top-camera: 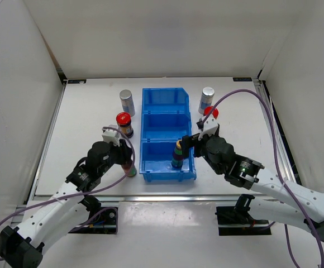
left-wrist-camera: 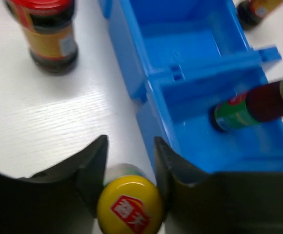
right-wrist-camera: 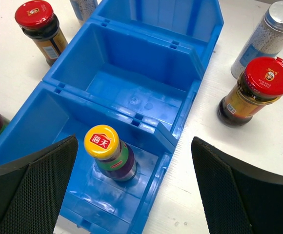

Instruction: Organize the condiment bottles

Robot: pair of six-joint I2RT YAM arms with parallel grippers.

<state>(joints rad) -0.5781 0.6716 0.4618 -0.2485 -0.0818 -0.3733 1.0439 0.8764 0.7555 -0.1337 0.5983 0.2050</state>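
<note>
A blue three-compartment bin [top-camera: 167,114] lies mid-table. One yellow-capped slim bottle [top-camera: 178,153] stands upright in its near compartment and also shows in the right wrist view [right-wrist-camera: 110,153]. My right gripper [top-camera: 191,142] hovers above it, jaws wide open and empty [right-wrist-camera: 136,190]. My left gripper [top-camera: 124,156] is closing on the second yellow-capped bottle [left-wrist-camera: 130,204] [top-camera: 130,167], which stands on the table just left of the bin. Two red-lidded jars [top-camera: 124,124] [top-camera: 210,113] and two silver-capped cylinders [top-camera: 127,102] [top-camera: 206,99] stand on either side of the bin.
The bin's middle [right-wrist-camera: 131,83] and far compartments hold nothing. White walls close in the table on the left, right and back. The bin's left wall [left-wrist-camera: 136,73] runs close beside my left fingers.
</note>
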